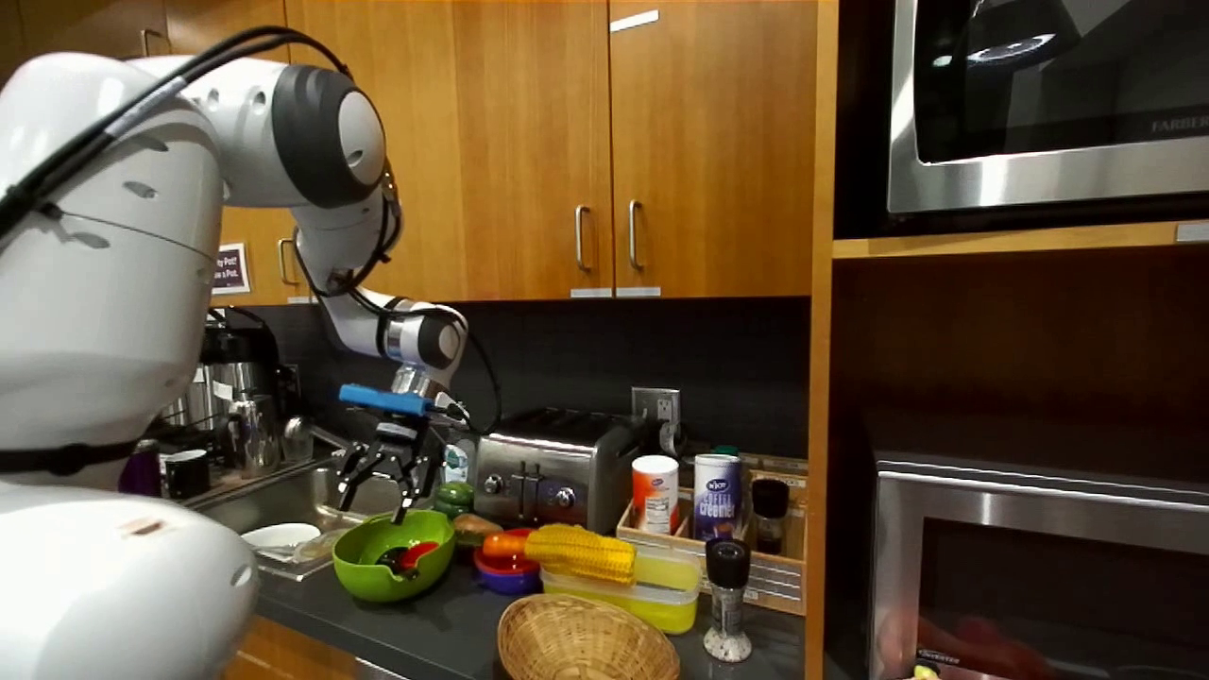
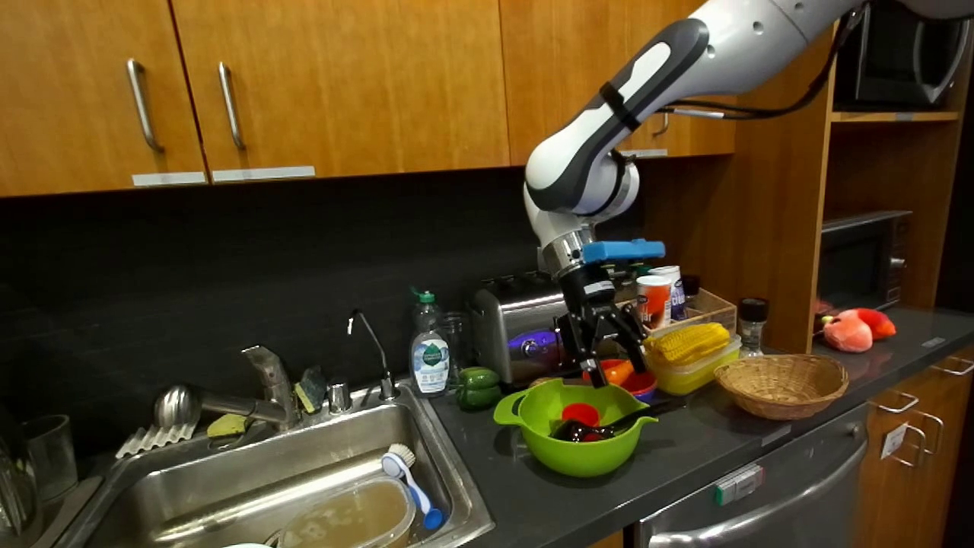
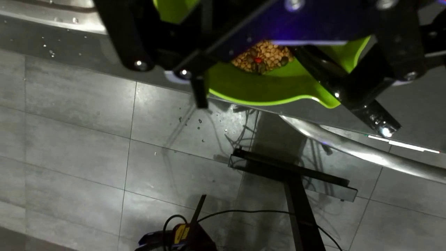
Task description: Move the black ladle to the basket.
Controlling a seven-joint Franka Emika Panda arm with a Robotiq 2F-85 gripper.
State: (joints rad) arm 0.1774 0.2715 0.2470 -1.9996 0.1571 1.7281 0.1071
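In an exterior view, the black two-fingered gripper point(image 1: 374, 510) hangs above the bright green plastic bowl point(image 1: 373, 581), its fingers spread wide with nothing between them, while the round, shallow, tan woven wicker basket point(image 1: 586, 642) sits well apart; the step in hand looks to be the grasp, and the later carry should steer clear of the yellow corn cob point(image 1: 581, 554). In an exterior view, the long-handled, glossy black ladle point(image 2: 625, 421) leans in that bowl, head down inside, handle reaching out across the spout; it would be best to bring one finger down on either side of the handle, close gently, and lift straight up until the head clears the rim. The wrist view shows the handle slanting partly behind the finger at the view's right, not centred between the two, so a sideways shift seems called for first. The ladle looks smooth and shiny, its blunt handle end catching highlights; whether the tan bean-like pieces point(image 3: 268, 57) lie in its head, I cannot tell.
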